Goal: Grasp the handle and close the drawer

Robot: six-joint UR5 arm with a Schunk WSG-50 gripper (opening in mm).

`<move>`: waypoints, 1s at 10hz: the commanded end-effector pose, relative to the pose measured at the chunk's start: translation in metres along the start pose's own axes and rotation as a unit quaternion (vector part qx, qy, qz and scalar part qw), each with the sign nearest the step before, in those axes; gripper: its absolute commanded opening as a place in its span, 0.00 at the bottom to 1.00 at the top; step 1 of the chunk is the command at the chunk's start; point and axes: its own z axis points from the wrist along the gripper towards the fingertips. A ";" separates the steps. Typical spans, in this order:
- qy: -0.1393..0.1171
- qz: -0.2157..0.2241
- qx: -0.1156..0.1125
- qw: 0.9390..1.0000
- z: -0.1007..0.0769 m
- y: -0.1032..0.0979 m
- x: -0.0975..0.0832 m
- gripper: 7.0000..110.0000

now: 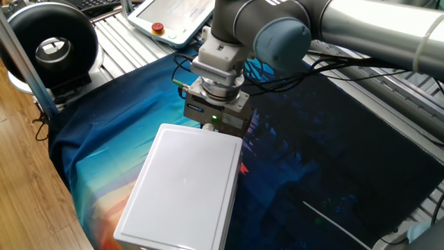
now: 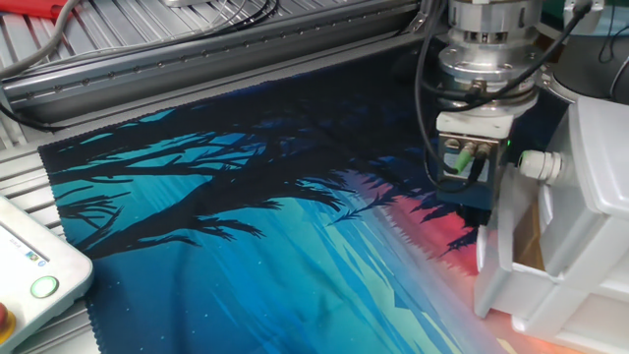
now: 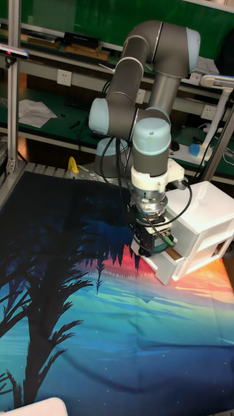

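The drawer [image 1: 184, 187] is a big white box on the printed cloth. It also shows as the drawer [image 2: 590, 226] at the right edge and the drawer [image 3: 205, 224] at the right. Its thin front panel [image 2: 499, 246] stands a little out from the body, with a gap behind it. A small pale knob is on the closed upper drawer's front, above the panel. My gripper [image 2: 479, 187] hangs straight down right against the panel and knob. My gripper [image 1: 211, 123] sits at the box's far end, and my gripper [image 3: 148, 250] touches the panel. The fingertips are hidden.
A white pendant [image 1: 177, 17] with a red button lies at the back. A black round unit [image 1: 52, 45] stands at the far left. Metal rails [image 2: 197, 49] border the cloth. Cables [image 2: 428, 118] loop beside the wrist. The wooden floor edge [image 1: 28, 201] is left.
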 end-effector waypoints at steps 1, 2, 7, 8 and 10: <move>0.006 -0.017 0.004 1.000 -0.002 -0.001 0.009 0.00; 0.034 -0.017 0.002 0.999 -0.003 -0.001 0.022 0.00; 0.051 -0.001 -0.001 0.999 -0.003 -0.007 0.017 0.36; 0.043 0.002 -0.001 0.999 -0.003 -0.007 0.014 0.36; 0.042 0.002 0.000 0.999 -0.003 -0.008 0.014 0.57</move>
